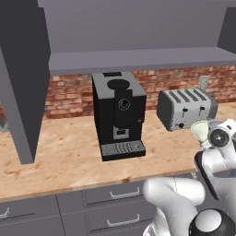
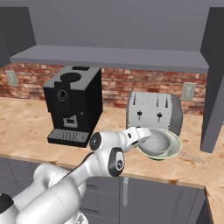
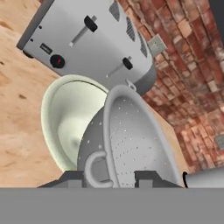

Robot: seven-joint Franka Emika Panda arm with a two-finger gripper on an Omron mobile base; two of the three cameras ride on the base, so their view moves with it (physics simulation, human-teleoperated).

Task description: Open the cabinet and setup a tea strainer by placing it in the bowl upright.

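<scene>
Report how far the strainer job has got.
Done: the cabinet stands open, its shelf bare.
In hand: the gripper is open around the strainer, which rests in the bowl in front of the toaster.
Left: back the gripper away.

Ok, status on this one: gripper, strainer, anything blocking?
Gripper open around tea strainer, which sits in the bowl. Cabinet open. Toaster close behind the bowl, nothing blocking.
</scene>
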